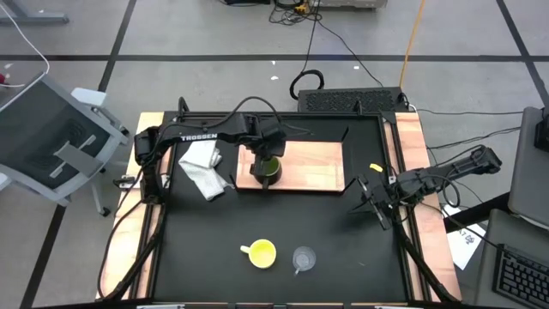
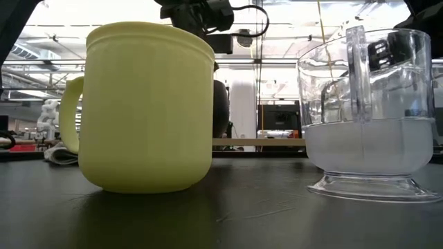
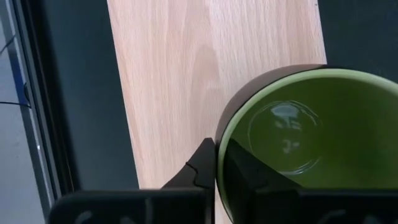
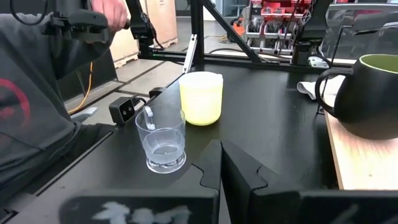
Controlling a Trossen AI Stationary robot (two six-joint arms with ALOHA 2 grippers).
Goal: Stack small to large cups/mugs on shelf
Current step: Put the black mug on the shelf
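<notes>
The dark green mug (image 1: 269, 168) stands upright on the left part of the light-wood shelf (image 1: 313, 167), at the table's far middle. My left gripper (image 1: 264, 161) is over the mug's rim and shut on it. The mug also shows in the right wrist view (image 4: 367, 93), its base on the board. The yellow mug (image 1: 260, 252) and the clear glass cup (image 1: 304, 257) stand side by side on the black table near its front edge. My right gripper (image 1: 374, 202) waits shut and empty above the table's right side. My left gripper holds the green mug by its wall at the rim (image 3: 219, 163), with one finger (image 3: 242, 168) inside the mug and one finger (image 3: 202, 165) outside. The fingers come from above, pointing down. The mug is upright and its base appears to rest on the shelf (image 3: 174, 81).
A crumpled white cloth (image 1: 203, 169) lies on the table just left of the shelf. The shelf's right part is bare wood. A person in a grey sleeve (image 4: 37, 112) stands beyond the table's near edge. Wooden rails run along the table's left and right sides.
</notes>
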